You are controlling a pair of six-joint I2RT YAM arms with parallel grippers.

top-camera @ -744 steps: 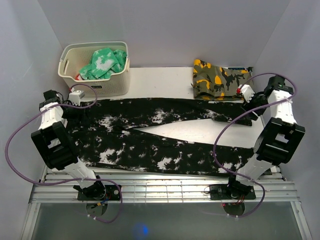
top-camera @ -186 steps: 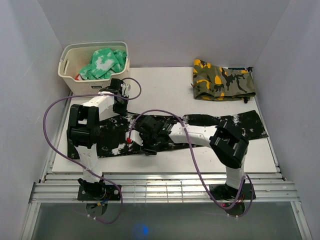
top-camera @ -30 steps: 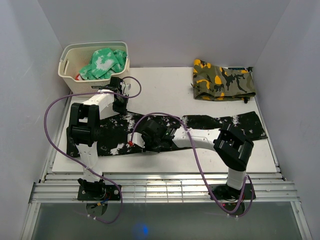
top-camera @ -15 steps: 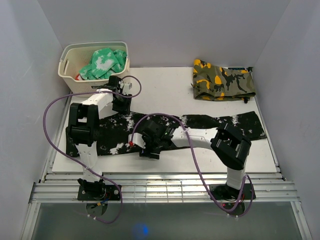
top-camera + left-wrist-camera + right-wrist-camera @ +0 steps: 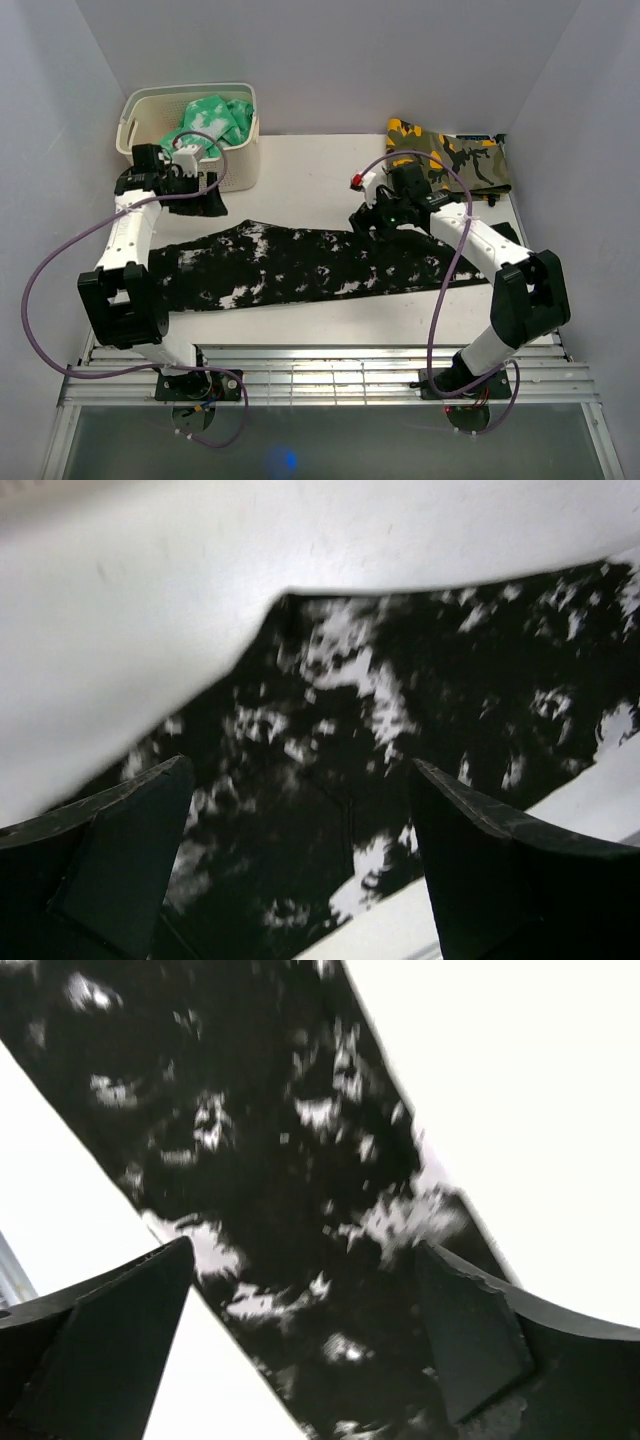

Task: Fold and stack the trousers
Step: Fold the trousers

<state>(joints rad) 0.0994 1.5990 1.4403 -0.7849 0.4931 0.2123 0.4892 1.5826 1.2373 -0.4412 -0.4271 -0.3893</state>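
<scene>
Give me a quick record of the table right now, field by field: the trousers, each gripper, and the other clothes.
trousers: one long flat strip lying left to right across the table
left gripper: jaws open, empty, above the strip's left end
right gripper: jaws open, empty, above the strip right of its middle
basket: far left corner, holds a green-and-white garment
camouflage garment: folded, far right corner, apart from the trousers
</scene>
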